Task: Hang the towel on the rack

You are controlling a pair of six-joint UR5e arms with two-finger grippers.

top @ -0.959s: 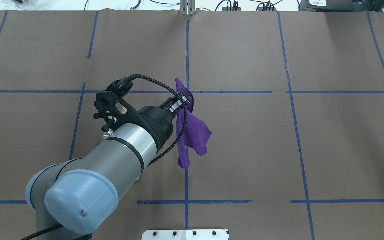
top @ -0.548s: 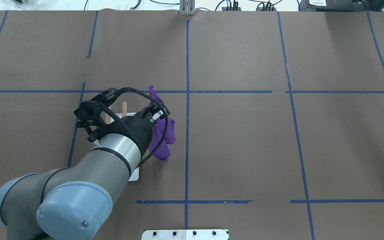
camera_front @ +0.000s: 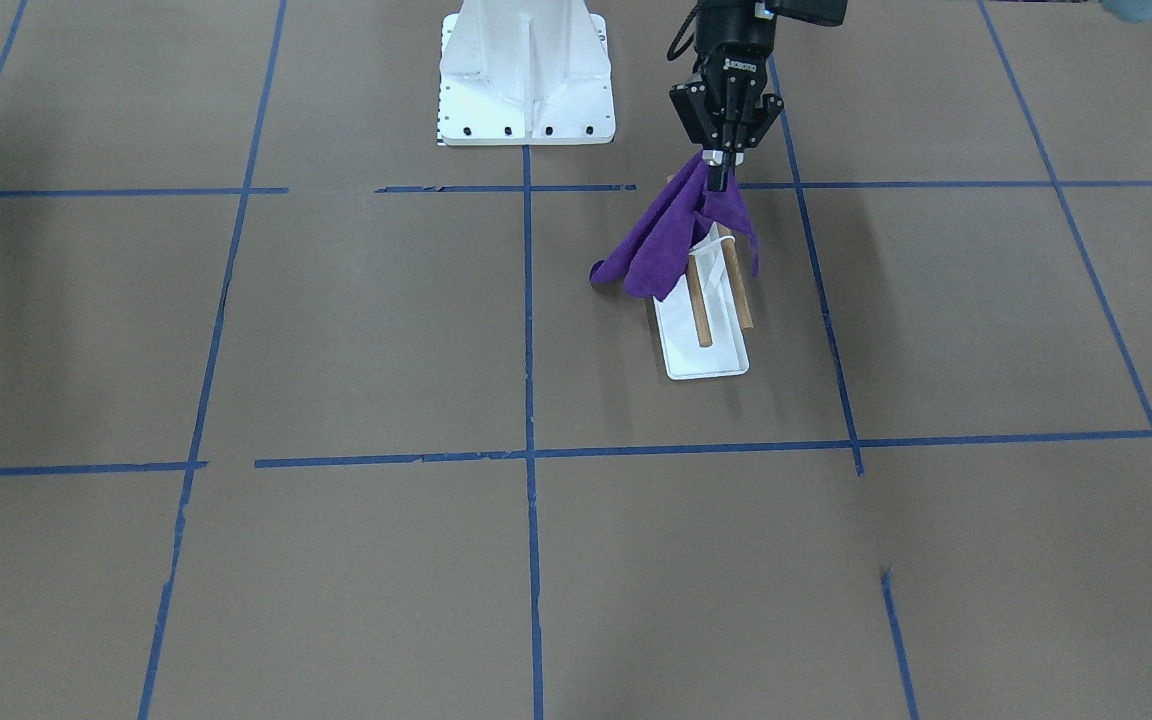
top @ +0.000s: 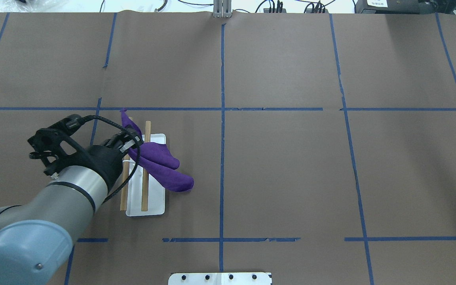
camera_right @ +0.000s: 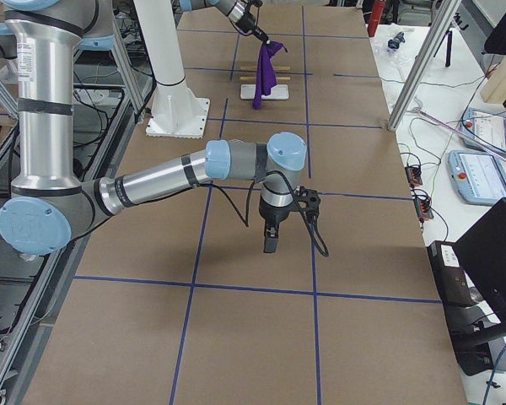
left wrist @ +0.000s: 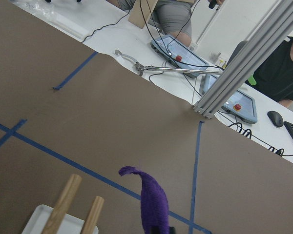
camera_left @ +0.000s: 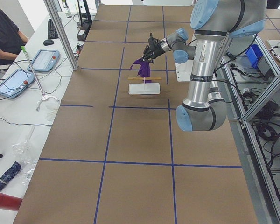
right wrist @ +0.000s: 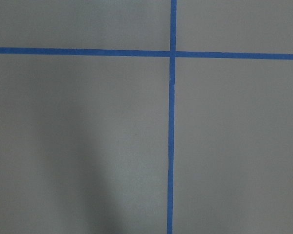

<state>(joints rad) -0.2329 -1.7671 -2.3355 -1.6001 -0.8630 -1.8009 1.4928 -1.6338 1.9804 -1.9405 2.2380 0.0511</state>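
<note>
The towel [top: 160, 164] is a deep purple cloth that hangs from my left gripper [top: 132, 139], which is shut on its upper edge. It trails to the right across the rack [top: 145, 186], a white base with two raised wooden rods. The towel's low end lies just right of the base. In the front-facing view the gripper [camera_front: 722, 168] points down over the robot-side end of the rack [camera_front: 704, 355], with the towel [camera_front: 664, 245] spread below it. My right gripper [camera_right: 271, 246] shows only in the exterior right view, low over bare table; I cannot tell whether it is open.
The table [top: 291, 166] is covered in brown paper with a grid of blue tape lines. The robot's white base plate [camera_front: 526, 95] stands at the near edge. Operators, tablets and cables sit beyond the far edge [left wrist: 185, 53].
My left arm has swung to the left with the towel, from the table's centre line to over the rack. The towel now drapes across the rods.
</note>
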